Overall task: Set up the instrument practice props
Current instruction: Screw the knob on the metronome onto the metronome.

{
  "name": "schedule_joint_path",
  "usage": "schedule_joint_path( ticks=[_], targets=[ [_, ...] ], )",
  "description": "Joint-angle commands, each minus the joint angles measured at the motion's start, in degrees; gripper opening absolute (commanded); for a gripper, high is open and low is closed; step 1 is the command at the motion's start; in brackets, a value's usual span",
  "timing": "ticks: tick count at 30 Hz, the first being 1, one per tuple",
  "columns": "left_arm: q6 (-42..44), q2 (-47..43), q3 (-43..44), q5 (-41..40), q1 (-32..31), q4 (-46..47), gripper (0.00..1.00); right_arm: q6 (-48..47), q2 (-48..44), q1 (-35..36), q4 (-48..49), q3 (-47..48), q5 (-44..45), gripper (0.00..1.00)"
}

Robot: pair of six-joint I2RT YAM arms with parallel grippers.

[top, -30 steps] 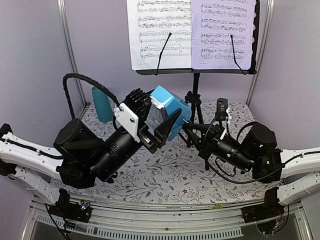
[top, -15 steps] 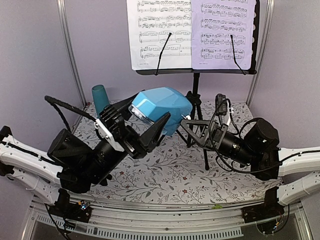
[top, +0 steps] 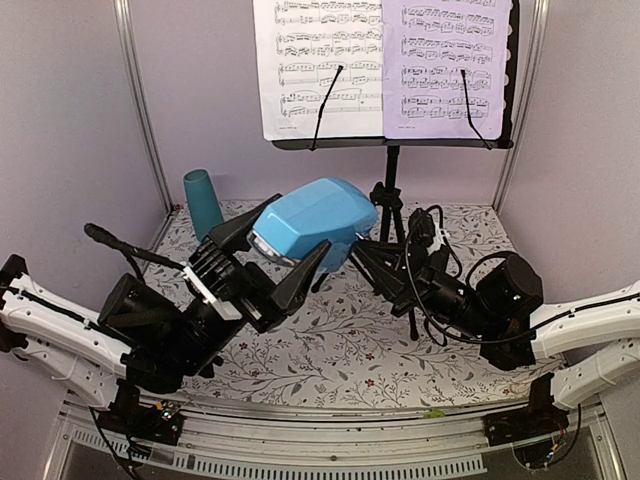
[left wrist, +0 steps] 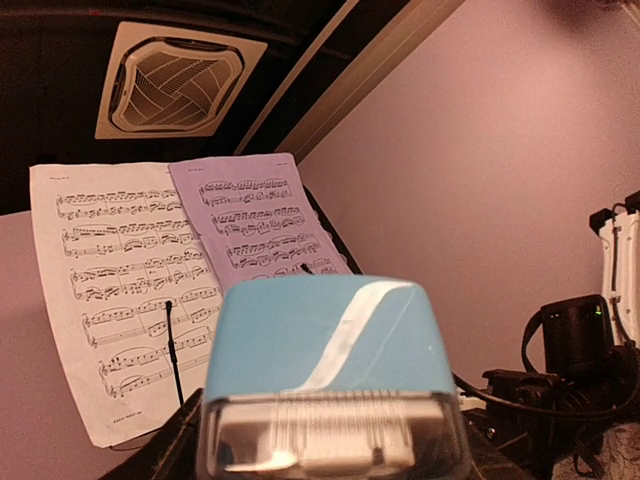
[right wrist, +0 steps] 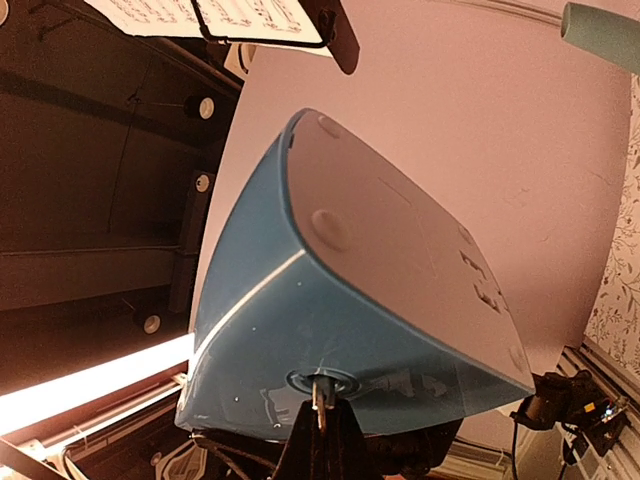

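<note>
Metronome (top: 318, 208) looks slick, rigid plastic: my left claw (top: 302, 224) clamps its flat sides, right claw (right wrist: 320, 418) pinched together.

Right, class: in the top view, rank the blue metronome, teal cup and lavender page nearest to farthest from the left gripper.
1. blue metronome, held in the left gripper.
2. teal cup, back left.
3. lavender page, high on the music stand.

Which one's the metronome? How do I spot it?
Find the tall black music stand at the back. Just below it, the left claw holds the metronome in the air. It's chunky and bright blue, unlike the slim teal cup nearby.
</note>
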Motion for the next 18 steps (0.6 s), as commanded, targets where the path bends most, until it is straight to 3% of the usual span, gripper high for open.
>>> schedule_joint_path(
  ticks=[1, 11, 15, 18],
  targets=[
    [0.6, -0.6, -2.5, 7.6, -1.3, 5.7, 0.0, 10.1, 1.4, -1.2, 13.5, 0.1, 4.1, 0.0],
    [3.3, 1.6, -6.4, 9.6, -1.0, 14.9, 0.0, 15.0, 4.4, -1.1, 17.5, 0.9, 5.2, 0.0],
    [2.2, 2.0, -6.5, 7.3, -1.0, 15.2, 0.0, 12.7, 3.0, -1.2, 13.4, 1.3, 4.6, 0.0],
    [1.2, 1.5, -6.5, 4.4, -1.0, 15.1, 0.0, 9.0, -0.3, -1.2, 6.9, 0.7, 5.3, 0.2]
  ],
)
